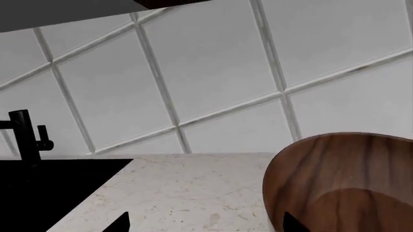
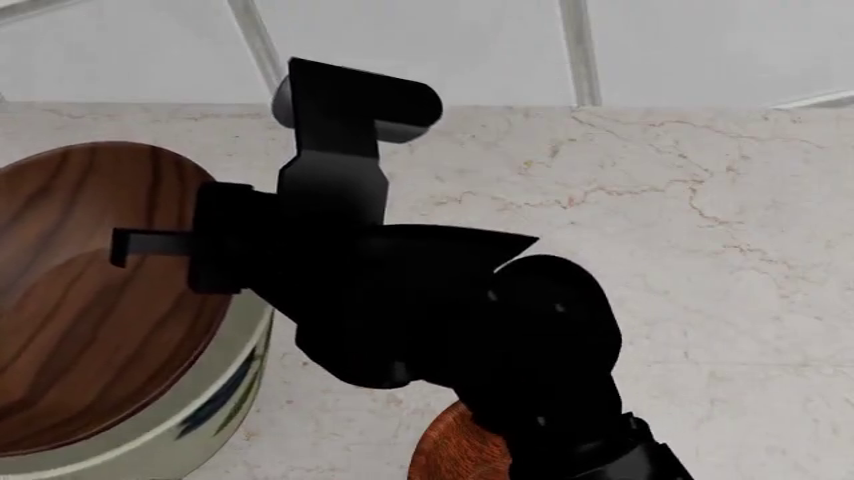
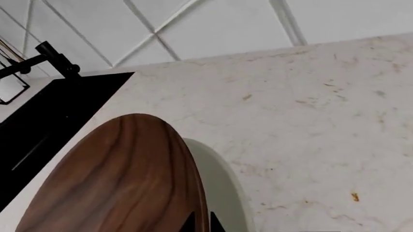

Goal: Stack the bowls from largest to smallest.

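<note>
Halfway there, by the look of it. Striped bowl held tilted over cream bowl at near left of surface. Right pincer closed on striped bowl's rim. Left pincer's state: cannot tell. Small bowl nearest, not yet stacked.

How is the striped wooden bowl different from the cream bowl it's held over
The striped wooden bowl is dark brown with wavy grain; the cream bowl is pale and glossy with blue marks. The wooden bowl is held tilted, and the cream bowl is under it, only its rim and outer wall showing. Both are round, but only the cream bowl rests on the marble counter.
</note>
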Controlling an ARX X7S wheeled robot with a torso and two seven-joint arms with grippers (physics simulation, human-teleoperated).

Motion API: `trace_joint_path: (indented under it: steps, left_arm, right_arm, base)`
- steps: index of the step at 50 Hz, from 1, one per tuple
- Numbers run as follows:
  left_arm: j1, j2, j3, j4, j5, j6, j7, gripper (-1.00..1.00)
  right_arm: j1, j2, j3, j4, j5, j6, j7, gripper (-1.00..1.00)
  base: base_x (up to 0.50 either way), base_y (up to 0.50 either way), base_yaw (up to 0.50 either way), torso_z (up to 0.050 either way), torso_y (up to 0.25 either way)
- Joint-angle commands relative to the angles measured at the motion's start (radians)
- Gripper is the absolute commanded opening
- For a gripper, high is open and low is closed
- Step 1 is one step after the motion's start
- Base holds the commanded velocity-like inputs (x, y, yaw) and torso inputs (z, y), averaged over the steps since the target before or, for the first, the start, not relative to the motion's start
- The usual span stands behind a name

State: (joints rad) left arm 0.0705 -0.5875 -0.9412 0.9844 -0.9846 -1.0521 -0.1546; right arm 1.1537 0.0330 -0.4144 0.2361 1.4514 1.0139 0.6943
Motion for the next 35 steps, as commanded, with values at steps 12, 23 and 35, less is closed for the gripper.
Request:
trace_joint_path:
  steps: [12,23,35]
  left_arm:
    - [0.014,-0.013,0.015,-0.003,-0.01,0.021,-0.018,1.0]
    - [0.022,-0.016,0.016,-0.005,-0.014,0.032,-0.023,1.0]
    - [0.027,-0.022,0.03,-0.007,-0.014,0.042,-0.032,1.0]
  right_arm:
    - [-0.002,0.044,-0.057,-0.002,-0.009,-0.055,-0.011,-1.0]
    - [0.001,0.052,-0.072,-0.02,0.009,-0.053,-0.004,1.0]
    - [0.022,0.062,-0.069,-0.052,0.024,-0.068,0.014,1.0]
  base:
    - [0.0,0.0,0.0,0.0,0.0]
    - [0.0,0.0,0.0,0.0,0.0]
    - [0.0,0.0,0.0,0.0,0.0]
